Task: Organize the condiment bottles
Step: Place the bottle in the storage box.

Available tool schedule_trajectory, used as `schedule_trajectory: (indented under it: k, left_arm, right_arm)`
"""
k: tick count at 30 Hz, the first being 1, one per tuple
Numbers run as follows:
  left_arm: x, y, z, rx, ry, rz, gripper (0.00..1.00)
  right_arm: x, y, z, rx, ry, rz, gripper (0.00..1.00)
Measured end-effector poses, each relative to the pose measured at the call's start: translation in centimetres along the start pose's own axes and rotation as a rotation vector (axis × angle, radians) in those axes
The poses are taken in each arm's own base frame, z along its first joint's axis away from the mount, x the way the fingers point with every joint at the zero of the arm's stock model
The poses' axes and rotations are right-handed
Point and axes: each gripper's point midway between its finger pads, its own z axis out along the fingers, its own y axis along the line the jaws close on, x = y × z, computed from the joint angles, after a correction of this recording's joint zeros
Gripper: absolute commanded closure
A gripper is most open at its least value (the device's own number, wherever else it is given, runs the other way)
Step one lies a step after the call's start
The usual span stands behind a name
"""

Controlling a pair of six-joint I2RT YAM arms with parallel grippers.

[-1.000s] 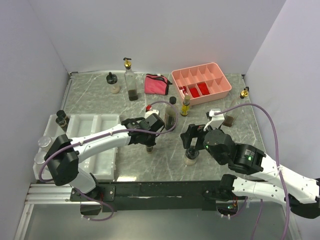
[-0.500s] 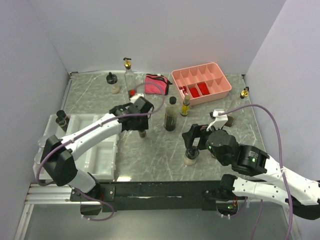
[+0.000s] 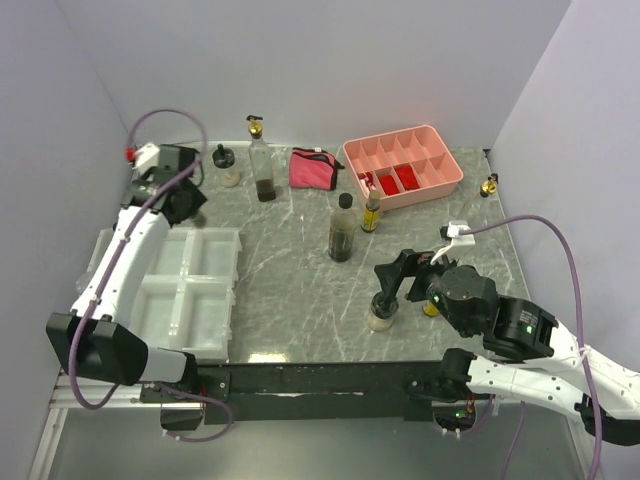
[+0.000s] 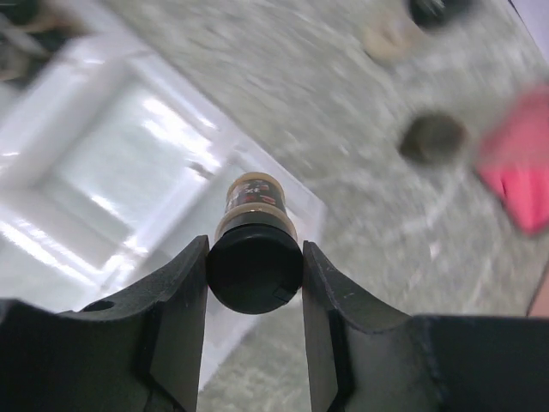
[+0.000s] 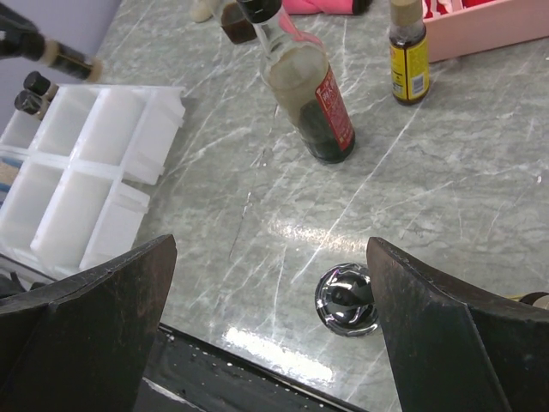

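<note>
My left gripper [image 4: 255,256] pinches a black-lidded spice jar [image 4: 254,273] by its cap, aloft near the white compartment tray's [image 3: 200,300] far edge. My right gripper [image 5: 273,275] is spread wide above a silver-lidded jar [image 5: 346,298] standing on the marble table [image 3: 290,290].

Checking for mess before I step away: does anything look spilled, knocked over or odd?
Nothing spilled or toppled; the standing bottles look upright. Only the black-lidded jar, gripped by its lid in the left claw, looks tipped sideways.

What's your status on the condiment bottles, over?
Left gripper shut on black-lidded spice jar, near white tray. Right gripper open above silver-lidded jar. Nothing seen in the way.
</note>
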Motion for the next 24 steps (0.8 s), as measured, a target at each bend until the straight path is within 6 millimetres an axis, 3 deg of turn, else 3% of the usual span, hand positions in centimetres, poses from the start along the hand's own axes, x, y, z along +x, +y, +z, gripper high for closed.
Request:
schedule_trajectory:
  k: [7, 12, 18, 24]
  left_arm:
    - [-4.6, 9.6, 1.5, -0.269, -0.063, -0.253, 0.99]
    - [-6.2, 15.8, 0.0, -0.374, -0.135, -0.399, 0.99]
    - [-7.4, 19.8, -1.3, -0.447, -0.21, -0.477, 0.99]
    - [-7.1, 22.1, 0.4, -0.504, -0.178, -0.486, 0.99]
  right_arm:
    - [-0.1, -0.1, -0.4, -0.012, -0.004, 0.008, 0.0]
    - [0.0, 0.1, -0.5, -0.025, 0.005, 0.008, 0.0]
    - [0.3, 0.0, -0.6, -0.025, 0.019, 0.001, 0.0]
    - [0.4, 0.1, -0.8, -0.038, 0.023, 0.009, 0.0]
